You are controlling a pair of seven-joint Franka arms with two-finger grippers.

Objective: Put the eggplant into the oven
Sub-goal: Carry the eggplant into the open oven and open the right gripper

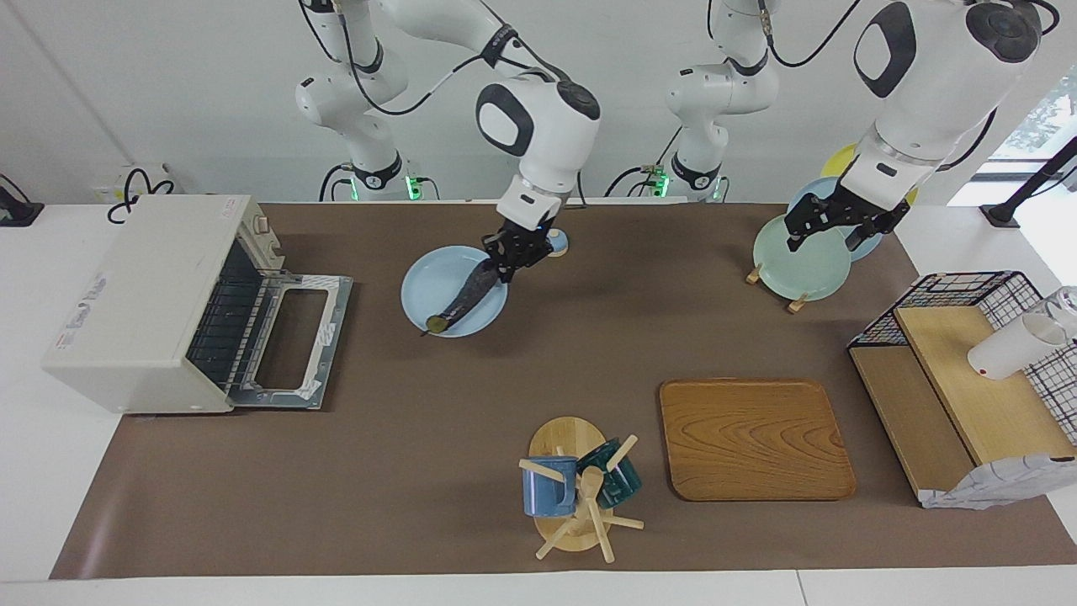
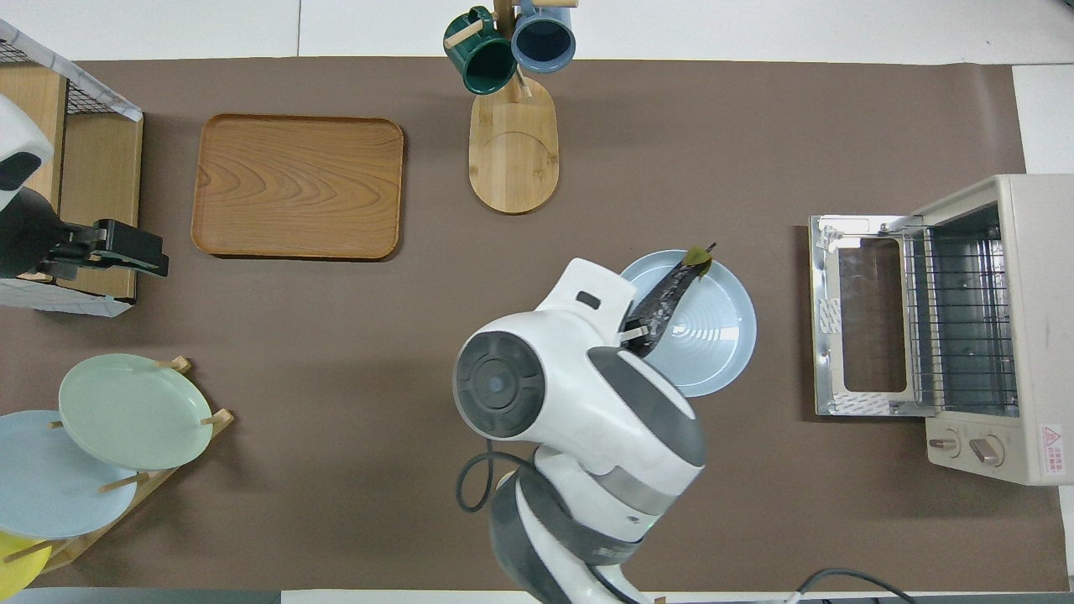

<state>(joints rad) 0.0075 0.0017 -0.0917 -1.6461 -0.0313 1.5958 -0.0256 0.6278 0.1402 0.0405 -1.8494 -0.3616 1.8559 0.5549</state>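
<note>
The dark purple eggplant (image 1: 465,298) lies on the light blue plate (image 1: 421,295). Its green stem end is at the plate's rim farther from the robots. My right gripper (image 1: 509,259) is shut on the plate's rim. In the overhead view the right arm's wrist hides that gripper, and the eggplant (image 2: 669,292) lies on the plate (image 2: 717,344). The off-white oven (image 1: 139,295) stands at the right arm's end of the table with its glass door (image 1: 290,341) dropped open and the wire rack showing; the overhead view shows it too (image 2: 1019,252). My left gripper (image 1: 820,236) waits open over the wooden shelf.
A rack of plates (image 1: 799,261) stands at the left arm's end, with a wire basket and wooden shelf (image 1: 968,379) beside it. A wooden tray (image 1: 753,438) and a mug tree (image 1: 576,488) with two mugs lie farther from the robots.
</note>
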